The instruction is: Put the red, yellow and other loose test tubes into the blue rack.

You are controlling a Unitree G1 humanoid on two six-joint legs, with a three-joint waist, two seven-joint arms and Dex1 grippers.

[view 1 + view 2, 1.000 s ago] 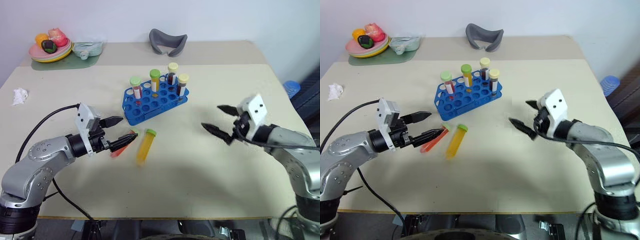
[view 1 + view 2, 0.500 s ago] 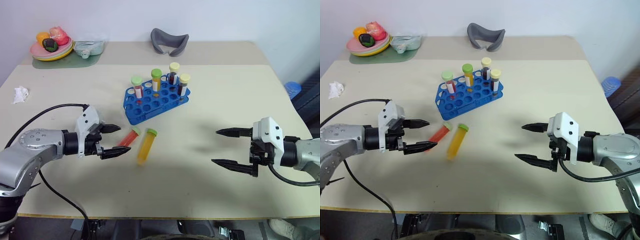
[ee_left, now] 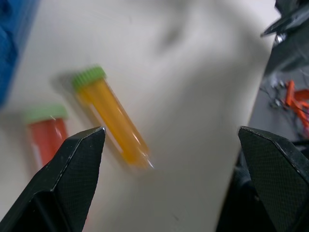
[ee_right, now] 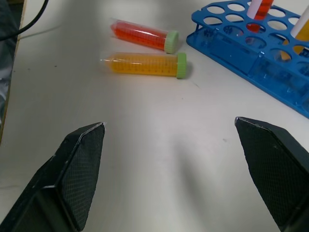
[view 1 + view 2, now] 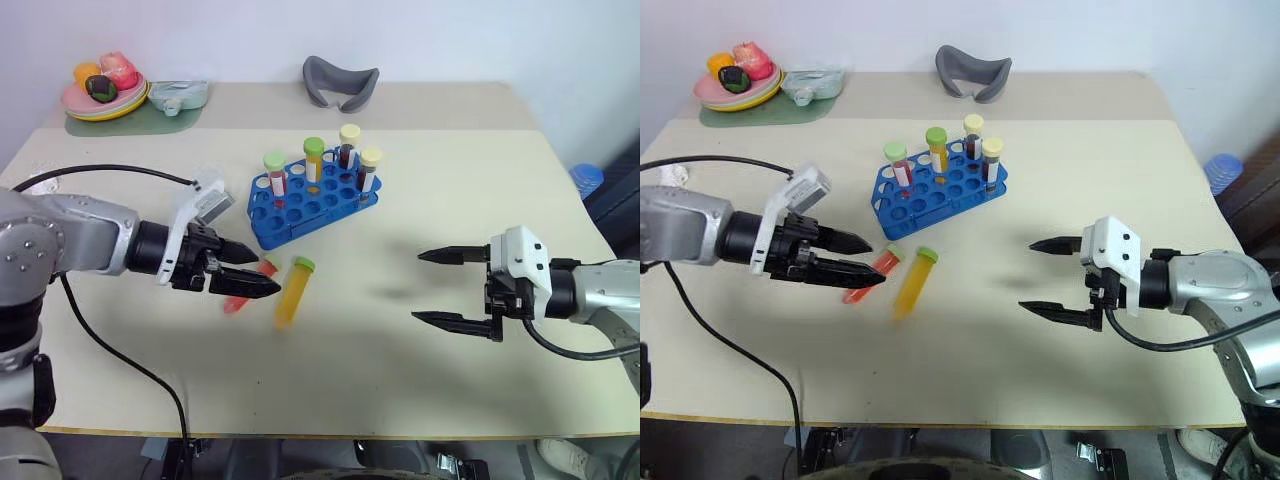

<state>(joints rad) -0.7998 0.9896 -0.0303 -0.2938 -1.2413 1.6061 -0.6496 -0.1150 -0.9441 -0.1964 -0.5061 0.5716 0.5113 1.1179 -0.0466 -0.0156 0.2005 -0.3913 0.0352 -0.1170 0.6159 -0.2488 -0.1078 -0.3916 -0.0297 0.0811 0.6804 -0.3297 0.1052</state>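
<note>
Two tubes point(image 4: 145, 64) loose | no legible writing | left claw point(image 5: 245, 271) spread | right claw point(image 5: 431, 287) spread

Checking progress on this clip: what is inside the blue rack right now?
The blue rack holds four upright capped tubes along its far rows; the nearer holes look empty. The red tube and yellow tube lie on the table outside it.

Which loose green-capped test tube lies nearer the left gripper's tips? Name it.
The red-filled tube, lying right at the open left gripper; the yellow-filled tube lies farther toward the right gripper.
</note>
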